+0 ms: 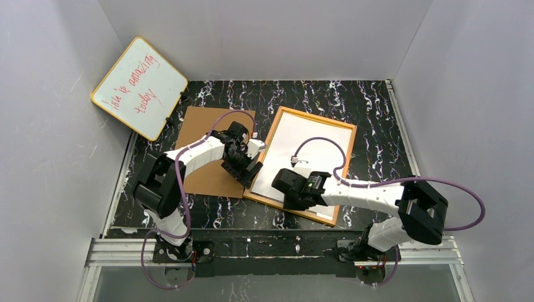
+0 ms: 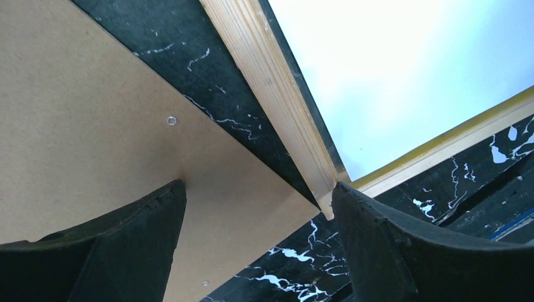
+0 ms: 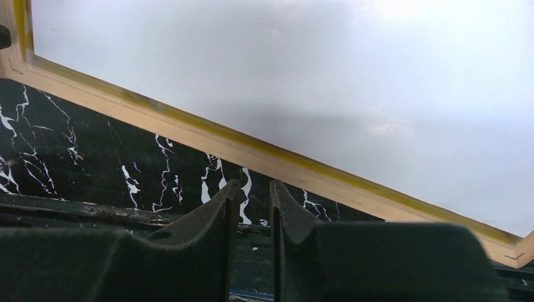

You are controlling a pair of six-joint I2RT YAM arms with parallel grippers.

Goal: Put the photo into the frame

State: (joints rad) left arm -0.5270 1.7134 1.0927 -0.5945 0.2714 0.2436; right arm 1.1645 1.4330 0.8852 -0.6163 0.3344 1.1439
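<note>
The frame (image 1: pixel 319 118) lies back up on the black marbled table, its orange-brown rim showing. A white sheet, the photo's (image 1: pixel 302 126) plain back, fills its opening; the print side is hidden. My left gripper (image 1: pixel 247 165) is open and empty at the frame's near-left corner. In the left wrist view its gripper (image 2: pixel 258 189) has one finger over the brown backing board (image 2: pixel 94 113) and the other by the frame's wooden corner (image 2: pixel 277 94), with the photo (image 2: pixel 409 63) beyond. My right gripper (image 1: pixel 286 198) hovers at the frame's near edge. In the right wrist view this gripper (image 3: pixel 255 185) is nearly closed and empty beside the rim (image 3: pixel 189 129) and photo (image 3: pixel 315 63).
The brown backing board (image 1: pixel 208 145) lies flat left of the frame, partly under my left arm. A yellow-rimmed whiteboard (image 1: pixel 140 88) with red handwriting leans at the back left. Grey walls close in three sides. A metal rail runs along the near edge.
</note>
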